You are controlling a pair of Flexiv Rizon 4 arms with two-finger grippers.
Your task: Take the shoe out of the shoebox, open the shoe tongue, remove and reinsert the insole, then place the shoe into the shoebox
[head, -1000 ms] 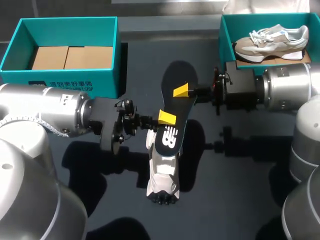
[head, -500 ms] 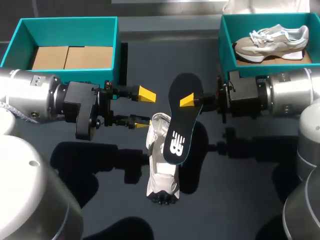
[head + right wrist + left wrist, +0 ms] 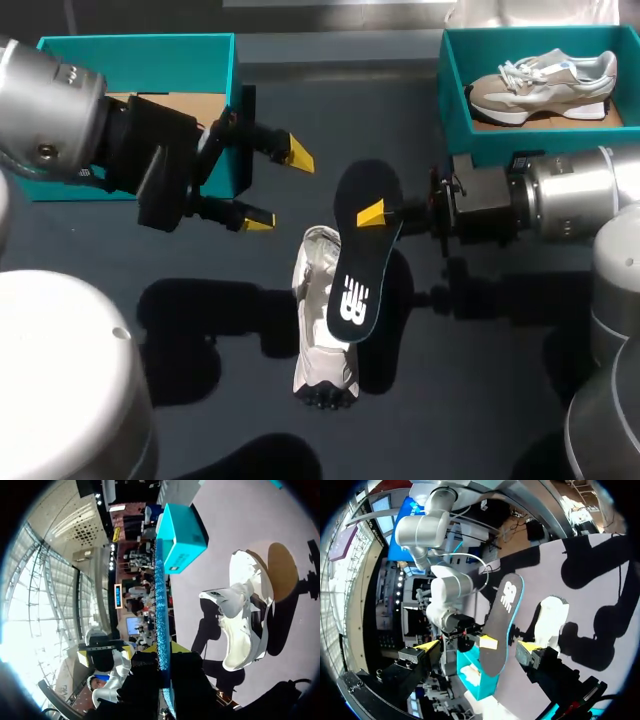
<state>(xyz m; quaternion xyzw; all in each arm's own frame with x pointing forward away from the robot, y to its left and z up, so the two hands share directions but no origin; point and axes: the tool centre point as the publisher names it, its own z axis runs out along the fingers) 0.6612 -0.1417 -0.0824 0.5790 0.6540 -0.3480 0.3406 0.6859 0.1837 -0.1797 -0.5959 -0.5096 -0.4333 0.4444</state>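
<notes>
One insole between right fingers

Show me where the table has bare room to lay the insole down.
Bare table lies between the left shoebox and the right shoebox, and again left of the shoe. The middle is crowded: the right gripper holds the insole over the shoe, the open left gripper beside it.
</notes>
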